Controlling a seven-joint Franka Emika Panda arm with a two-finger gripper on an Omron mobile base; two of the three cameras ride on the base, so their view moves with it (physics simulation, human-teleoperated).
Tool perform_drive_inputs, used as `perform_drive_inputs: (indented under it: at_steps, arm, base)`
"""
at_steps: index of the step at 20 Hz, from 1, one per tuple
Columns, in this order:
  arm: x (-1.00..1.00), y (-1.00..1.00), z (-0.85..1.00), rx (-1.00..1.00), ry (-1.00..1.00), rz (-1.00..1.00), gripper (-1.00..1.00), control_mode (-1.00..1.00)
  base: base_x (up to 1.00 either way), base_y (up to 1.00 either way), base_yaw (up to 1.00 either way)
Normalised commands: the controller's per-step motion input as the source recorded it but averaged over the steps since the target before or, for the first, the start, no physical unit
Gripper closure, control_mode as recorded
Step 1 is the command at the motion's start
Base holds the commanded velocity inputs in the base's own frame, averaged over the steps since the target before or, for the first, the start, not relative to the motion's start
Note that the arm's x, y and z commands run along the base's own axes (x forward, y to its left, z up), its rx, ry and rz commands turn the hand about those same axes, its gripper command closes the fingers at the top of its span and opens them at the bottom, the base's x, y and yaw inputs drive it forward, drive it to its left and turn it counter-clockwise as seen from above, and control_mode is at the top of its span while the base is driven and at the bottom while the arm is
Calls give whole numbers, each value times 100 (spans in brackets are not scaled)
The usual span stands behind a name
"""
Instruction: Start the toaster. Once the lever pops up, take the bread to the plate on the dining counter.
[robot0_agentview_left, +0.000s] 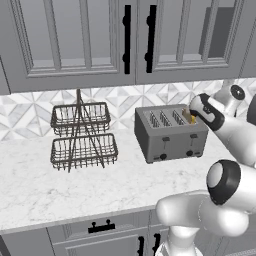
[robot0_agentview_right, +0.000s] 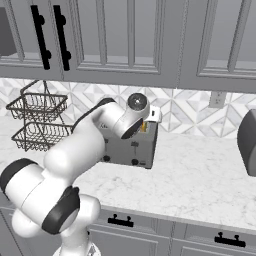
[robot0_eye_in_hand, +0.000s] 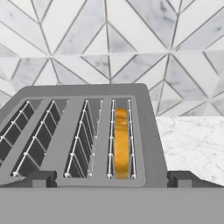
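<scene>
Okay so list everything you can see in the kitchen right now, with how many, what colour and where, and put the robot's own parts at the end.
dark grey boxy metal toaster: one, dark grey, on the marble worktop against the tiled wall.
small golden-orange bread slice: one, golden-orange, upright in the toaster's rightmost slot in the hand view.
two-tier wire basket stand: one, dark wire, left of the toaster.
white marble worktop: one, white with grey veins, over grey cabinets.
grey wall cabinets: several doors, grey with black handles, above.
dark rounded appliance: one, dark grey, right edge of right base view.
gripper: one, dark tips, open, close over the toaster.
</scene>
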Motion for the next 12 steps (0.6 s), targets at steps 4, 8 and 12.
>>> perform_drive_inputs:
  at_steps: [4,8,12]
  arm:
    - [0,0,-3,0,11,0,-100,-100]
    - [3,0,-9,0,2,0,-100,-100]
    - [18,0,-2,0,11,0,-100,-100]
  base:
    - [0,0,0]
    - [0,0,0]
    - [0,0,0]
